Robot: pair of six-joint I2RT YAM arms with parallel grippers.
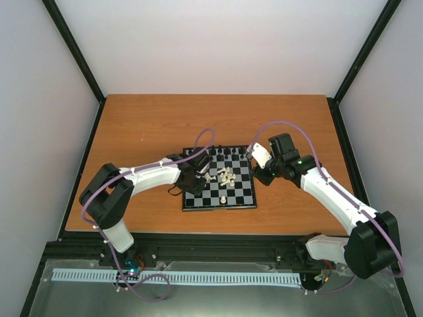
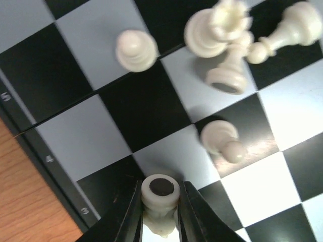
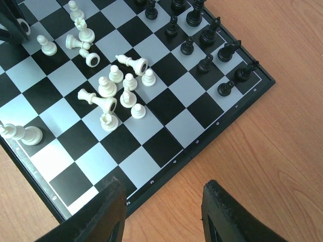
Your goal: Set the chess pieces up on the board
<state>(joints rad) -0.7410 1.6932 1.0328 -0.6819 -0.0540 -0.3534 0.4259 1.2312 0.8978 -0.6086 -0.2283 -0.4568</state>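
My left gripper (image 2: 161,194) holds one white piece (image 2: 160,186) tight between narrow jaws, over the board (image 3: 166,146). On the board, white chessmen (image 3: 113,91) lie heaped and black chessmen (image 3: 207,35) stand along one edge. My right gripper (image 3: 164,189) is wide and empty.

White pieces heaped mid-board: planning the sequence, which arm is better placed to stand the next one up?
Left. The left gripper grips a white piece over the board; the right gripper hangs open off the board's edge.
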